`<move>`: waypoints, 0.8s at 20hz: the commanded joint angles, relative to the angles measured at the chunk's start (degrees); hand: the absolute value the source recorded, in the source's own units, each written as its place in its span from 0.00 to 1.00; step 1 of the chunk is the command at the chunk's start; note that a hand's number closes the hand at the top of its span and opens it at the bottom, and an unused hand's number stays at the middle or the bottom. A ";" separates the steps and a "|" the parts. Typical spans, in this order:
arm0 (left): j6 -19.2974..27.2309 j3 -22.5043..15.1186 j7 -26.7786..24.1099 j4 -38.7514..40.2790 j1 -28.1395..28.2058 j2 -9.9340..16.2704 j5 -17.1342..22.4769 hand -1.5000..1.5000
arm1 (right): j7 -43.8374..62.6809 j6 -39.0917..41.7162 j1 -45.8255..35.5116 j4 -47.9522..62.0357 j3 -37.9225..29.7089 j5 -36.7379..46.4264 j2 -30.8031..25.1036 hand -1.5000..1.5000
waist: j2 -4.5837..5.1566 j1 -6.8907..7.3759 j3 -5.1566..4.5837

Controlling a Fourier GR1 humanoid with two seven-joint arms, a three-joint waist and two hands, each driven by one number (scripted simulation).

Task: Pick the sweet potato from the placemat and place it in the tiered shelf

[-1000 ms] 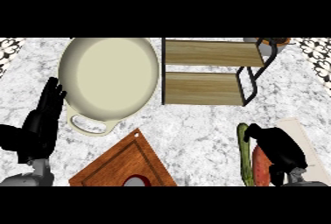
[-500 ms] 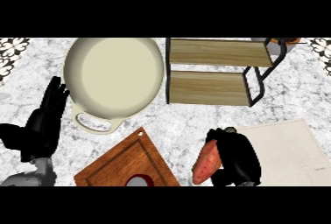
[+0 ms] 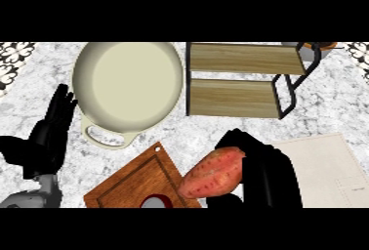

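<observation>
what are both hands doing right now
Left hand: open, holding nothing, fingers up at the view's left edge.
Right hand: shut on the sweet potato.

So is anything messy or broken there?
Nothing is spilled or broken. The right hand holds the sweet potato just off the placemat, above the wooden board. The tiered shelf stands upright with nothing on it.

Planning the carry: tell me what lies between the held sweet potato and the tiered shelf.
Nothing visible. The right hand holds the sweet potato; only bare marble counter separates it from the tiered shelf.
</observation>
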 commanded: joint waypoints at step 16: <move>0.09 0.36 0.43 -0.98 0.04 -0.54 -1.71 0.50 | 11.87 2.42 -23.32 7.40 -15.98 1.99 0.29 1.00 | 0.48 0.27 0.16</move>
